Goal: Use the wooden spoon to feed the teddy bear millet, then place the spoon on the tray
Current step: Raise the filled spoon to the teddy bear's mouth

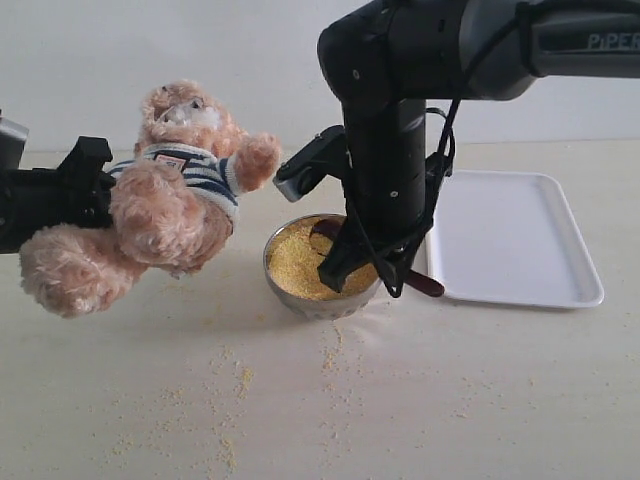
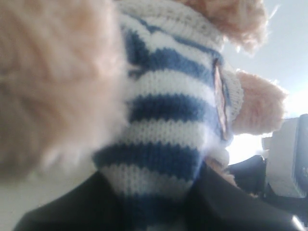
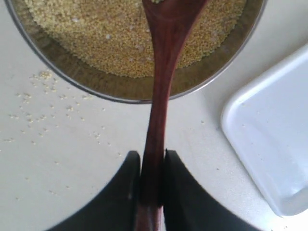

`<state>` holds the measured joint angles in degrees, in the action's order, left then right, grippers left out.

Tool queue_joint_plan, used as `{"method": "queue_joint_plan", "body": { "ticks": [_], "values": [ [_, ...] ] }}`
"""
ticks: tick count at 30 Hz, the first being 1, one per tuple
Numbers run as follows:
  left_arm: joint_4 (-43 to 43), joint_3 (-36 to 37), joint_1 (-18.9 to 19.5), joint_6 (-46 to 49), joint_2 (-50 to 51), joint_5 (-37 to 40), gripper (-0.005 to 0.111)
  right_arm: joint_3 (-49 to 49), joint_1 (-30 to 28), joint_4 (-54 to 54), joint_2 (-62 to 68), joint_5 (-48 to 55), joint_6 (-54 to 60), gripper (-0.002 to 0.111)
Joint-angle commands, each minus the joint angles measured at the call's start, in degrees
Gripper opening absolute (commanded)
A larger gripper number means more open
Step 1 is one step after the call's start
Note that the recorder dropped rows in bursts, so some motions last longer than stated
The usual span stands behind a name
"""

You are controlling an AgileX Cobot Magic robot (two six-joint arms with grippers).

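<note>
The teddy bear (image 1: 165, 200) hangs tilted above the table at the left, my left gripper (image 1: 85, 195) shut on its striped shirt (image 2: 163, 144). Heaped millet (image 1: 295, 262) fills the round metal bowl (image 1: 315, 300) at the centre. My right gripper (image 3: 152, 161) is shut on the handle of the wooden spoon (image 3: 161, 96), whose bowl end reaches over the millet (image 3: 106, 33). In the exterior view the spoon's dark bowl (image 1: 325, 230) lies at the grain surface, its handle end (image 1: 425, 285) sticking out beside the white tray (image 1: 510, 240).
Loose grains (image 1: 235, 385) are scattered over the beige table in front of the bowl. The tray's corner (image 3: 269, 139) lies close to the spoon handle. The right arm's black body (image 1: 390, 130) stands over the bowl.
</note>
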<state>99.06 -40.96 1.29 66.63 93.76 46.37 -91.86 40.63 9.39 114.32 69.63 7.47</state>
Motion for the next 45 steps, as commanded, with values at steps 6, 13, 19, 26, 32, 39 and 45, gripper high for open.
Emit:
{"method": "queue_joint_plan", "body": {
  "ticks": [6, 13, 19, 26, 32, 39, 45],
  "values": [
    [0.88, -0.37, -0.46, 3.04, -0.43, 1.66, 0.005, -0.22, -0.10, -3.57, -3.03, 0.33, 0.81, 0.000],
    [0.88, -0.37, -0.46, 3.30, -0.43, 1.65, 0.005, -0.22, -5.30, -12.64, -2.94, 0.33, 6.51, 0.000],
    [0.88, -0.37, -0.46, 3.85, -0.43, 1.80, 0.005, -0.22, -8.71, -25.88, -3.33, 0.33, 8.16, 0.000],
    [-5.79, -0.37, -0.46, 3.30, -0.43, 4.45, 0.005, -0.22, -8.82, -25.89, -5.98, 0.33, 5.99, 0.000],
    [-14.53, 0.26, -0.46, -2.62, -3.05, 4.83, 0.005, -0.22, -8.82, -25.03, -12.94, 0.33, 6.33, 0.000],
    [-17.49, 3.88, -0.46, -2.72, -7.06, -2.09, 0.005, -0.11, -8.82, -26.12, -13.58, 0.33, 6.33, 0.000],
    [-16.93, 4.90, -0.46, -2.72, -7.06, -3.94, 0.005, -0.11, -8.82, -30.43, -13.58, 0.33, 6.33, 0.000]
  ]
}}
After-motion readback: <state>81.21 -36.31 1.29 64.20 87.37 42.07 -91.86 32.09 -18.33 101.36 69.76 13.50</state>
